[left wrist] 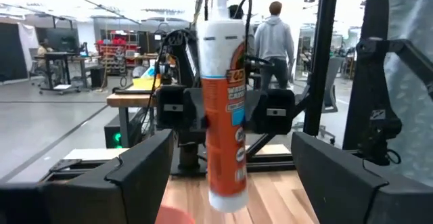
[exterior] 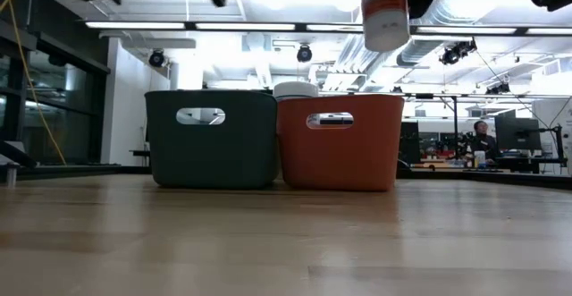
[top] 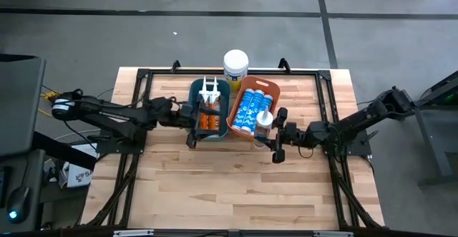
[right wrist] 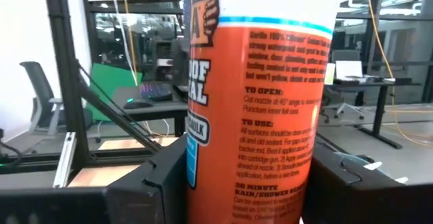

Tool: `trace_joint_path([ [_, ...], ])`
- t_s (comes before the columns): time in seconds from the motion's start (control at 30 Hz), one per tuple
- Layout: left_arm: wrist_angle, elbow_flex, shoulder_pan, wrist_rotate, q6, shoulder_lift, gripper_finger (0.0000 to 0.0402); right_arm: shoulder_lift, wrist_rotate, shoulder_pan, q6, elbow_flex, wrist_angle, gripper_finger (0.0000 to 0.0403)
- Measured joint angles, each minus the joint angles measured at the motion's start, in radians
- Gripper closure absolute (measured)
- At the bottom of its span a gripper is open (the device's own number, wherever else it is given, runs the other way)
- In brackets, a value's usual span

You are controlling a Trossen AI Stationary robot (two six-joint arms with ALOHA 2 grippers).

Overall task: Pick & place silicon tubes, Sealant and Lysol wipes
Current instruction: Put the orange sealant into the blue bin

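An orange-and-white sealant tube (top: 265, 121) hangs upright, nozzle up, over the near right corner of the orange bin (top: 236, 122), with my right gripper (top: 272, 131) shut on it. That bin holds blue tubes (top: 250, 102). Beside it on the left, the dark teal bin (top: 223, 86) holds white-and-orange tubes (top: 208, 109). The Lysol wipes (top: 235, 66) stand upright on the table behind the two bins. At the teal bin's left side my left gripper (top: 195, 124) is open with nothing between its fingers. My right gripper pinches the sealant tube's body (right wrist: 203, 183) between its two fingers, about halfway up its length. The fingers reach in roughly level from the table's right and lie across the tube. The tube stands nearly upright, its lower end (exterior: 384, 41) clear above the orange bin.
The two bins (exterior: 212, 139) (exterior: 340, 141) stand side by side at the table's far middle. A black frame rail (top: 236, 72) runs around the tabletop. Bare wood (top: 229, 187) stretches in front of the bins. People stand and sit in the room beyond the table.
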Motion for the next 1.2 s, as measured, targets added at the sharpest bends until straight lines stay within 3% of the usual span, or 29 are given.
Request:
trace_joint_path([
  [0.17,-0.003,0.112,0.000,0.002,0.027,0.122,0.0108,0.024,-0.016,-0.020,-0.002,0.070,-0.043,0.0205],
  [0.47,-0.003,0.261,0.000,0.046,0.023,0.267,0.0108,0.044,-0.045,-0.023,-0.024,0.221,-0.316,0.0205],
  [1.2,-0.028,0.401,0.000,0.090,-0.005,0.400,0.0108,0.101,-0.115,-0.071,-0.017,0.228,-0.265,0.0207],
])
